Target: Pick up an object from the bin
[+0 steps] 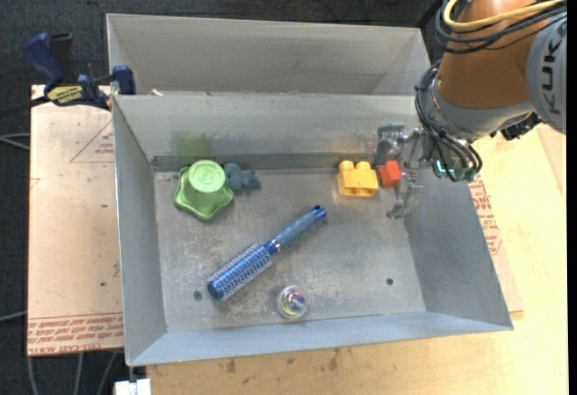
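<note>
The pincer [402,191] hangs low in the bin [379,258], at about 3 o'clock on its floor and close to the right wall. The arm [482,50] rises behind it toward 1 o'clock. Whether the pincer is released or clenched I cannot tell, because its dark metalwork and cables crowd together there.

Nearest to it is a small red block [389,173], tight against the pincer at its 10 o'clock (touching or merely beside, I cannot say). Nothing shows it as gripped. If this is the thing to be picked, I judge that the move turns on that slight offset toward 10 o'clock. The pincer would need to be centred over the block before it closes. The red block is squat and bright, with no clear long axis, so the approach angle probably matters little.

Just past it, at the pincer's 9 o'clock, is a yellow brick [357,179] with two studs on top. Its long axis runs from 9 to 3 o'clock and one end is close against the red block. That closeness is the likely risk, since a grasp could catch both.

Farther out, toward 8 o'clock, a blue brush [266,253] lies flat on the floor. Its handle points to 2 o'clock and its bristled head to 8.

A small shiny ball [291,300] sits near the front wall at 7 o'clock.

Farthest, at the bin's 9 o'clock, is a green lobed cap [205,188] with a small grey-blue piece [240,177] touching its right side.
</note>
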`<state>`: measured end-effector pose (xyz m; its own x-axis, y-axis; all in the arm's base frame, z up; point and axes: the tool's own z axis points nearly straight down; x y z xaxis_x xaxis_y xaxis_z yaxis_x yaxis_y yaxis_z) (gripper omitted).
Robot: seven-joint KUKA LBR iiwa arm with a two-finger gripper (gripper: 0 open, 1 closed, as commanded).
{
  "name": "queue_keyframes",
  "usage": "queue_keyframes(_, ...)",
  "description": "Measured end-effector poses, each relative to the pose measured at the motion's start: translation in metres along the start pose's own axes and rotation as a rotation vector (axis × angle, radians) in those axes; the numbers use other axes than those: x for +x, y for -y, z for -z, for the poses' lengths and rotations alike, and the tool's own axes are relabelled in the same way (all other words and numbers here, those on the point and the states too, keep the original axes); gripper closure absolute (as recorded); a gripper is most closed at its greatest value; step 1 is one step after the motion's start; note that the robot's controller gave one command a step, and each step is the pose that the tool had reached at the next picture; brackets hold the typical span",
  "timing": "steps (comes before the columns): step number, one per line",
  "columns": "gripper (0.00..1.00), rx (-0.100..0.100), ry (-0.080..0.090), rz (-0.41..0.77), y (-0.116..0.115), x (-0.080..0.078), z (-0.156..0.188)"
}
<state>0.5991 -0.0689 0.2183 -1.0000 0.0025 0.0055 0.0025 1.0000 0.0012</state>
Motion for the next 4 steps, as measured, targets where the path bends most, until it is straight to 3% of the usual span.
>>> queue_keyframes(1, 0.0, -0.001, 0.001, 0.148, -0.057, -0.031, -0.153)
queue_keyframes(2, 0.0, -0.003, 0.003, 0.097, -0.124, 0.012, -0.149)
queue_keyframes(3, 1.0, 0.0, 0.008, 0.092, -0.119, 0.009, -0.148)
queue_keyframes(4, 1.0, 0.0, 0.017, 0.055, -0.113, -0.027, -0.015)
